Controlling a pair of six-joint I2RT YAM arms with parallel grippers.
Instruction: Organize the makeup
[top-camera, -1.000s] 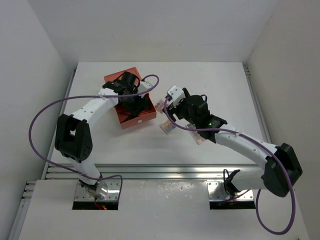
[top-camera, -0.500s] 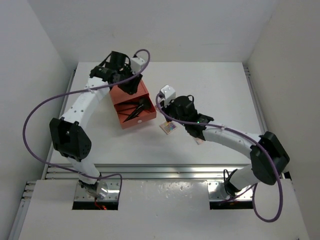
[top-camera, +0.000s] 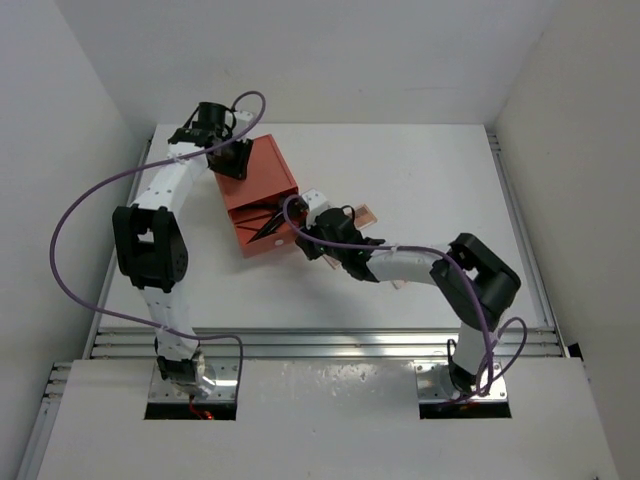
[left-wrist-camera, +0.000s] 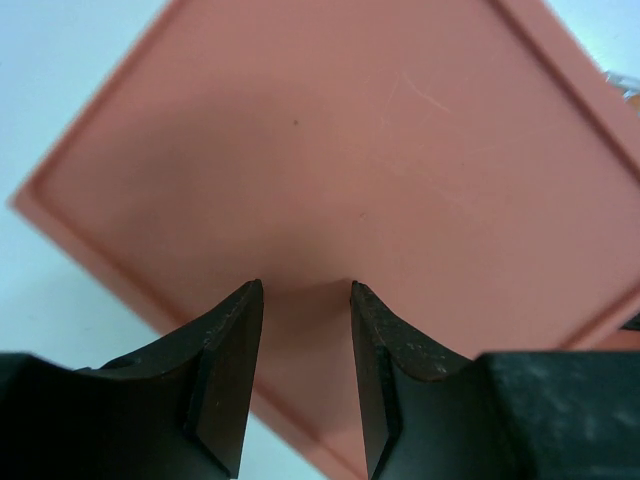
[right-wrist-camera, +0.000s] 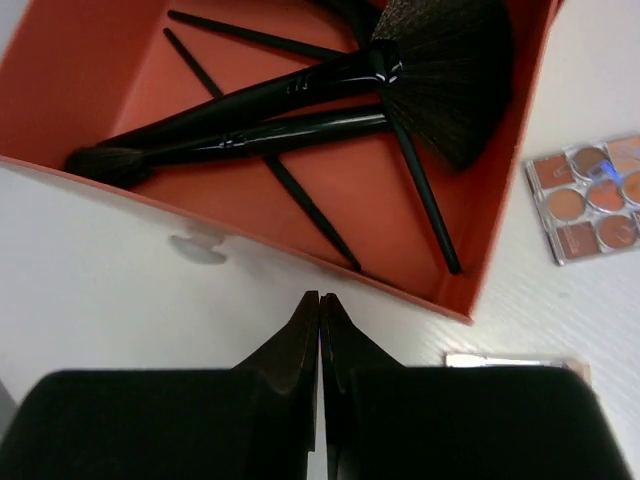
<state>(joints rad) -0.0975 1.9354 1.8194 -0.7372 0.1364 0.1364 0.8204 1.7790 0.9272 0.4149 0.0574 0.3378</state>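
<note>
The orange drawer box (top-camera: 262, 180) lies at the table's back left, its drawer (right-wrist-camera: 100, 60) pulled out toward the near side. Inside lie several black brushes (right-wrist-camera: 290, 95) and thin pencils (right-wrist-camera: 300, 195), also visible from above as dark brushes (top-camera: 268, 226). My right gripper (right-wrist-camera: 319, 298) is shut and empty, its tips just before the drawer's pale front panel (right-wrist-camera: 120, 230). From above, the right gripper (top-camera: 301, 236) is at the drawer's right corner. An eyeshadow palette (right-wrist-camera: 590, 198) lies right of the drawer, seen from above as a small palette (top-camera: 366, 213). My left gripper (left-wrist-camera: 305, 288) hangs open over the box's lid (left-wrist-camera: 330, 150), at its far-left end (top-camera: 226, 156).
A second palette's edge (right-wrist-camera: 510, 360) shows beside my right fingers. A further palette (top-camera: 400, 284) peeks out under the right forearm. White walls enclose the table on three sides. A small knob (right-wrist-camera: 197, 247) sits on the drawer front.
My left gripper drew back from over the open drawer to the box's far-left end. The right gripper swung left to the drawer front and shut with nothing in it.
</note>
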